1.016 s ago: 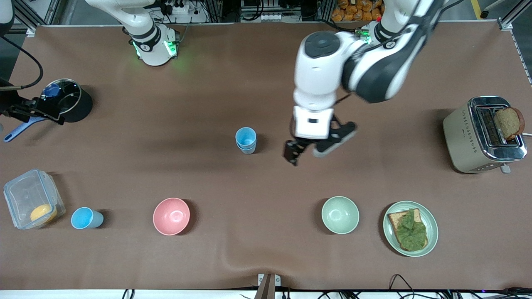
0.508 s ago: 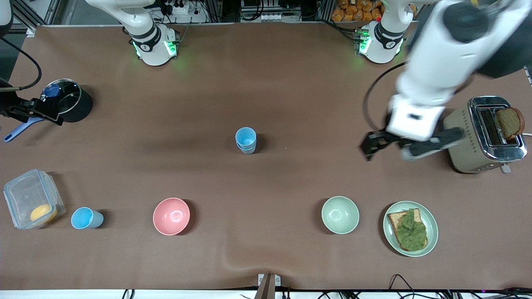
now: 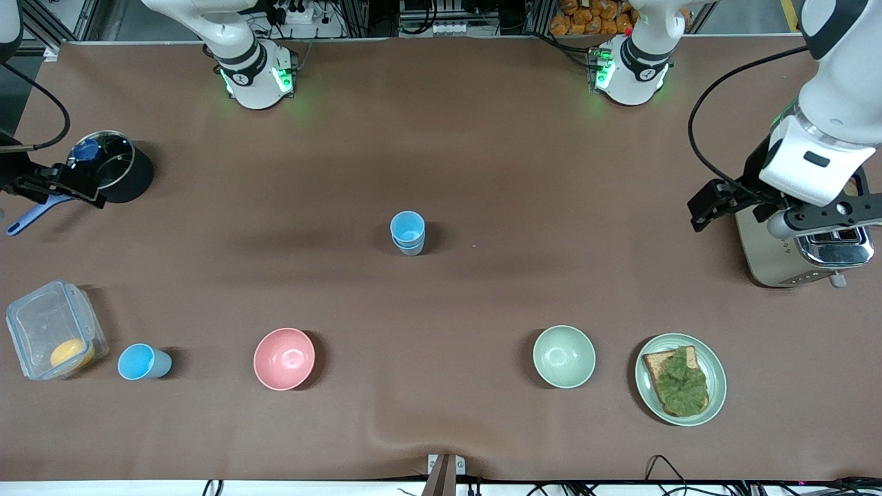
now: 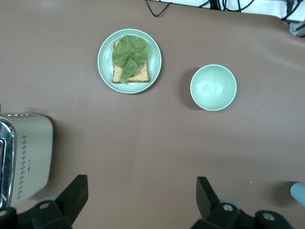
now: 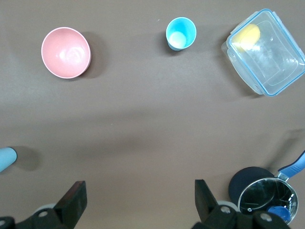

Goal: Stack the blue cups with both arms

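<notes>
Left end effector [image 3: 772,213] swung over toaster [image 3: 765,241], well apart from stacked blue cups [image 3: 408,233].

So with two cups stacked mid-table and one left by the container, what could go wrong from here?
1. The left hand, open, hangs high above the toaster; lowering there could clip it.
2. The lone blue cup stands close beside the clear container, so open fingers may bump that.
3. The two-cup stack is narrow and freestanding; an off-centre third cup could tip it.
</notes>
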Robot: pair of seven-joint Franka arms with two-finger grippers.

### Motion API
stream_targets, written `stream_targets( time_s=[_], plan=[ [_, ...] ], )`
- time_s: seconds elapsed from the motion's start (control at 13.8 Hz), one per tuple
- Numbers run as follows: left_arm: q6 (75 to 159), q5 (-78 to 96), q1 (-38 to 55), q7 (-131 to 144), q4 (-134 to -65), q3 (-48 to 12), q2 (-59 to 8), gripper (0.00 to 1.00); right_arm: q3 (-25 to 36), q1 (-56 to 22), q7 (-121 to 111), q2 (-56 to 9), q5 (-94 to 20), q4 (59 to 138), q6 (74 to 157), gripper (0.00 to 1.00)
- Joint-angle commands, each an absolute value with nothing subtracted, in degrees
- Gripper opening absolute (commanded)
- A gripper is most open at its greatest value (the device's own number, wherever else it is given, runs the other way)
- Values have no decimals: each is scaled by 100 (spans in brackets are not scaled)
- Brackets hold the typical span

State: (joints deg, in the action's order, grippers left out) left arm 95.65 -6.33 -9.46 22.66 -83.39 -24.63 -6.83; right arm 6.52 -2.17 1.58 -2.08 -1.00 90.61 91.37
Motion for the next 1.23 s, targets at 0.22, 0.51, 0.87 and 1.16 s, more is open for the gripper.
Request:
stream_targets(
  time_s=[0.22, 0.51, 0.87, 1.16],
  plan=[
    [9018, 23, -571, 1111, -8621, -1628, -36, 100, 563, -158, 220, -150, -9, 9097, 9150, 100],
    [8895, 220, -169, 563, -8930, -916, 185, 100, 562, -149, 229, -149, -9, 9105, 9114, 100],
    [8886, 167, 289, 562, -8956, -423, 158, 100, 562, -149, 229, -149, -9, 9105, 9106, 100],
    [8895, 159, 360, 571, -8859, -334, 106, 100, 562, -141, 229, -149, -9, 9105, 9105, 100]
  ],
)
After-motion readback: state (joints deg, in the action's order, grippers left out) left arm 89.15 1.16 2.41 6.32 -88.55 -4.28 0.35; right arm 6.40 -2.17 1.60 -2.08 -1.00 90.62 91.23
